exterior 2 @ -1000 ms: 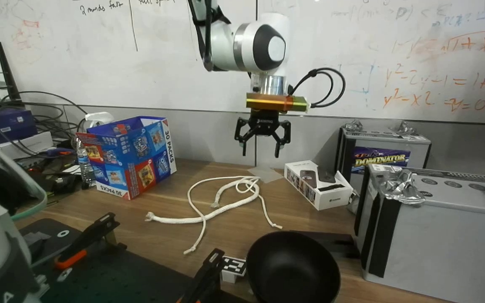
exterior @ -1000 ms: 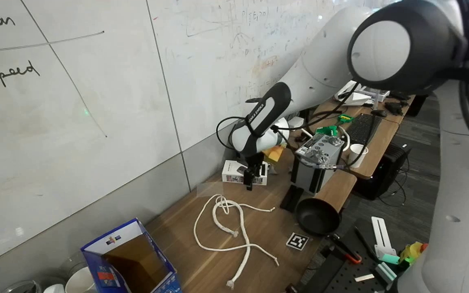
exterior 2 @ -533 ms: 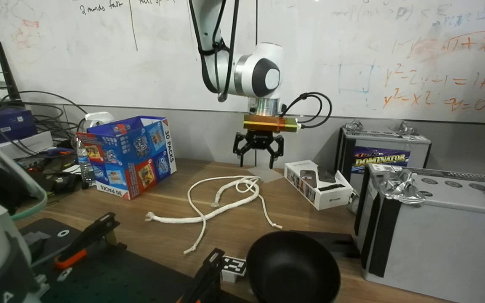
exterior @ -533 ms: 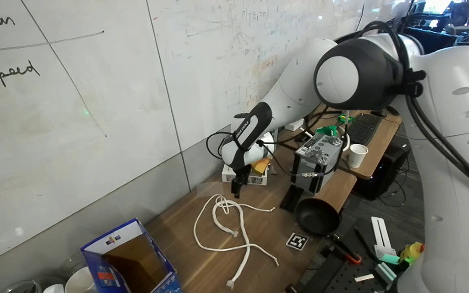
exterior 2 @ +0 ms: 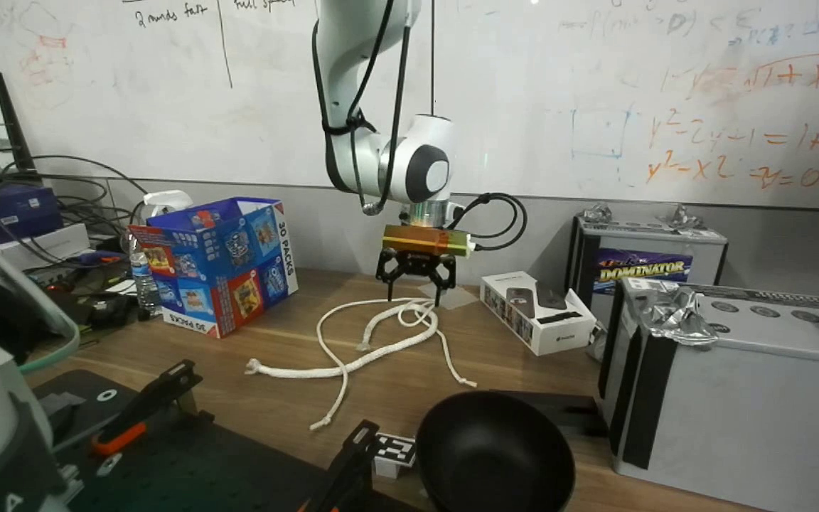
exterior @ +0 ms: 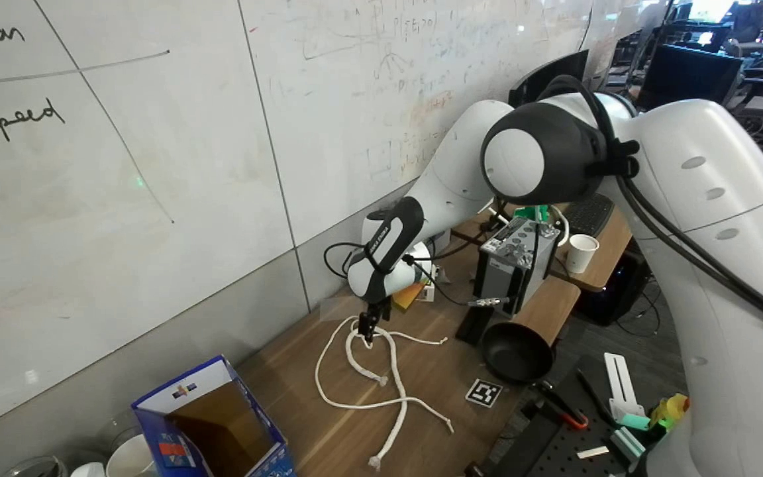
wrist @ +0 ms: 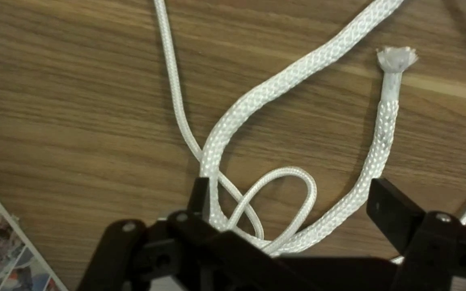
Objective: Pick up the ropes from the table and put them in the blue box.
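White braided cord, in a thick rope [wrist: 273, 85] and a thin rope [wrist: 174, 81], lies in loose curls on the brown table [wrist: 87, 121], just below the claw [wrist: 289, 196]. By the wrist view's clock, centred between the fingers [wrist: 382, 198], the thick rope bends at 6; one leg climbs past 9 and sweeps out near 1, the other climbs past 3 to a frayed end [wrist: 396, 60] between 1 and 2. The thin rope runs in from 11, crosses the thick rope and makes a small loop at the centre.

The claw is released, its fingers spread along the 9-to-3 line, with nothing grasped. Both legs run nearer to 12-and-6 where they pass the fingers, so closing should squeeze across them, provided the robot goes low enough. Neither finger touches rope yet. The finger at 9 overlaps the thick rope's edge in that view, so it might press down there.

Farther out, in an exterior view, the blue box [exterior 2: 249, 263] stands upright near 9 o'clock from the claw, well apart, and a white carton [exterior 2: 537, 316] lies at 3 o'clock, nearer.
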Tool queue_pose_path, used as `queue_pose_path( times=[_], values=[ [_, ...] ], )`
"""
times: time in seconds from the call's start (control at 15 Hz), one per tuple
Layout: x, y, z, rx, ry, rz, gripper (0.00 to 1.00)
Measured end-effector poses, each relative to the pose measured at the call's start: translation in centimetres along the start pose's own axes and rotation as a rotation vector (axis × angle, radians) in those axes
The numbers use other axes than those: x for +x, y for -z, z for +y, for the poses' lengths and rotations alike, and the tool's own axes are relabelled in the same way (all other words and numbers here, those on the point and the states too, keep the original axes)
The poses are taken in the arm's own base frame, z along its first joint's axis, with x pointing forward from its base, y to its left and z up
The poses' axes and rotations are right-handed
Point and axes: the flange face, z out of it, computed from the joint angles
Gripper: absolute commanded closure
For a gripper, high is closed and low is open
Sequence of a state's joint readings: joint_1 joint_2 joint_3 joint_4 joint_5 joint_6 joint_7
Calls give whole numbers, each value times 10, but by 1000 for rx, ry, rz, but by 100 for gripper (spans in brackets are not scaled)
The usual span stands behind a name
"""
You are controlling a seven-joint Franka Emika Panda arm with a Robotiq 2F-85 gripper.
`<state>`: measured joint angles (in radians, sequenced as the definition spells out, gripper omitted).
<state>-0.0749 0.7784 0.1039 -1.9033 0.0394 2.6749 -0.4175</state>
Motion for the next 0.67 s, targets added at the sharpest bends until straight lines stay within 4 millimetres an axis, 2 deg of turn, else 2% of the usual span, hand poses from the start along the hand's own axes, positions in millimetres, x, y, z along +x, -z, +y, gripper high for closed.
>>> queue_pose_path(
  times=[0.33,0.67],
  values=[
    [16,-23,-16,-62,-5,36,0],
    [28,-34,-10,-133,-8,48,0]
  ],
)
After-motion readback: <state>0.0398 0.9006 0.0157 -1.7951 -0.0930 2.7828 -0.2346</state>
